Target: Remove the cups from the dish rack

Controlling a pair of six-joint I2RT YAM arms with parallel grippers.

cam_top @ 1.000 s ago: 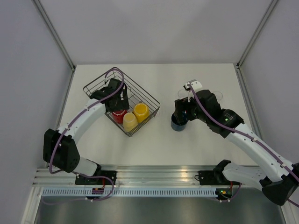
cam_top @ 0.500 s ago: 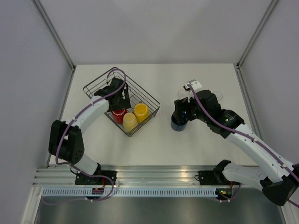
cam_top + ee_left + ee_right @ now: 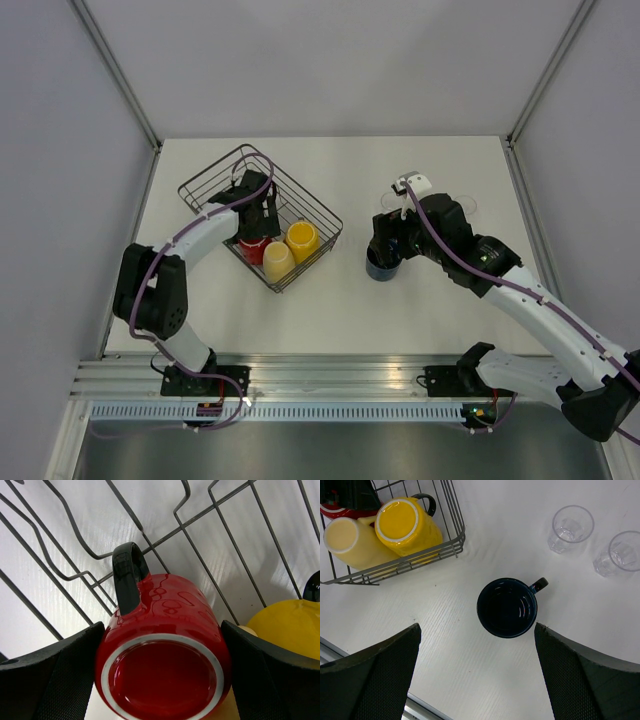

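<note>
The dish rack (image 3: 200,185) is a dark wire basket at the left of the table. Three cups lie in it: a red mug (image 3: 165,645) bottom-up, an orange-yellow mug (image 3: 302,238) and a pale cream mug (image 3: 277,262). My left gripper (image 3: 162,626) is open and down inside the rack. Its fingers stand either side of the red mug, very near its walls. A dark blue mug (image 3: 507,607) stands upright on the table right of the rack. Above it hangs my right gripper (image 3: 477,627), open with nothing in it.
Two clear glass tumblers (image 3: 572,527) (image 3: 620,552) stand upright on the table beyond the blue mug. The rack's wire wall (image 3: 455,525) is just left of that mug. Upright frame posts mark the table's back corners.
The left arm has swung its elbow inward and the left gripper has settled a little lower over the red mug. The right arm has not moved.
</note>
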